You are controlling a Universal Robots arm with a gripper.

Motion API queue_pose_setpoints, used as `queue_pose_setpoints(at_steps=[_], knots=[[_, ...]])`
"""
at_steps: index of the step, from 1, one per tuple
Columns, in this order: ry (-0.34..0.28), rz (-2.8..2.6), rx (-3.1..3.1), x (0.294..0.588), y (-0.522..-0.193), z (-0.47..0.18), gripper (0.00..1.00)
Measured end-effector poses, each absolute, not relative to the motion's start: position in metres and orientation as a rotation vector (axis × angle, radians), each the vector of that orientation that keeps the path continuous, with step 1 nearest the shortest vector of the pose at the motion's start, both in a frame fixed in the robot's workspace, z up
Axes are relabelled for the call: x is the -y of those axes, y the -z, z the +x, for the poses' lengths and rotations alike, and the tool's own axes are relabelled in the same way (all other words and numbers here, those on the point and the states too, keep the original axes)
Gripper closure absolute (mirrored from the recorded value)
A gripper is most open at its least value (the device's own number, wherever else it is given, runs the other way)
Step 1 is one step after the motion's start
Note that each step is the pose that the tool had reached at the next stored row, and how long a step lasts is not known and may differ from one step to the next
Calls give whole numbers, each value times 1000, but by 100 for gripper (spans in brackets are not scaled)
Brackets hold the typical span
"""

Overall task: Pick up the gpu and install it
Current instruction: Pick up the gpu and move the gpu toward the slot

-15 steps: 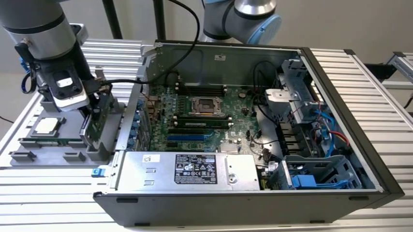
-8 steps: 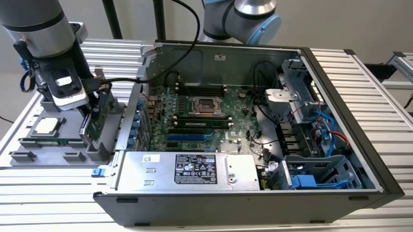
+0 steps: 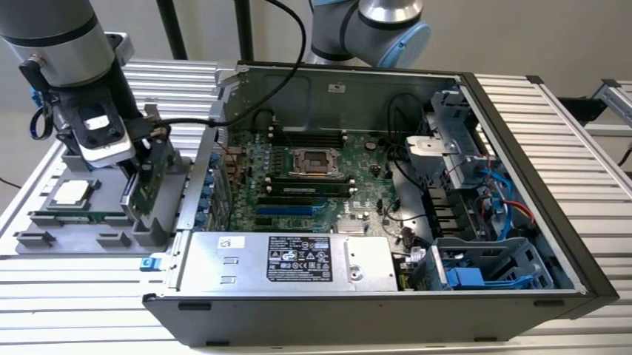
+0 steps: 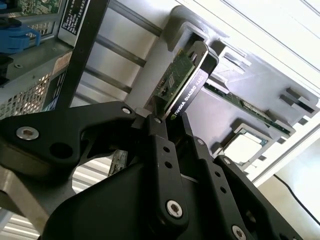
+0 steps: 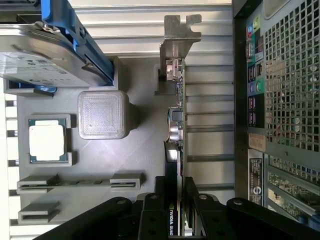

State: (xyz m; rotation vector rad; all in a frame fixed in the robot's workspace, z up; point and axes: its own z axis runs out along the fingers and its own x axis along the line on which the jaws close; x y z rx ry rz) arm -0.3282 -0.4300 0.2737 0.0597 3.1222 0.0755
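**Jaws.** We show the jaws closed on the gpu [image 4: 183, 80]. In both wrist views one black finger [image 4: 159, 150] lies against each face of the card, at its upper edge. Above them, in the exterior view, stands the grey arm [image 3: 61, 41].

**Gpu.** The card [image 3: 146, 189] stands upright on edge in a holder of the grey tray [image 3: 59, 241], between the tray's posts. We cannot tell whether it has lifted clear of the holder. Its silver bracket [image 5: 179, 37] is at the end far from the jaws.

**Tray.** We also find these parts in it:
- a square processor [image 5: 47, 142] lying flat in a recess
- a long memory stick [image 5: 75, 182] set in a slot just beside the processor
- a ribbed grey block [image 5: 102, 115] between the processor and the card
- a silver hard drive [image 5: 40, 55] with a blue frame, near the block

**Tabletop.** The tray sits at the edge of the ribbed tabletop [image 3: 79, 296] on the exterior view's left. Just beside it, toward the exterior view's right, the open computer case [image 3: 513, 96] takes up the middle of the tabletop. Inside the case we see the green motherboard [image 3: 306, 181]. A silver power supply [image 3: 286, 259] runs along the case's near wall.
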Motion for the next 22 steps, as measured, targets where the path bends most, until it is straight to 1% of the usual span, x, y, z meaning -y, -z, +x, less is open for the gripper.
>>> queue_pose_setpoints(at_steps=[22], knots=[[-75,60,-3122,430,-287,-328,100]])
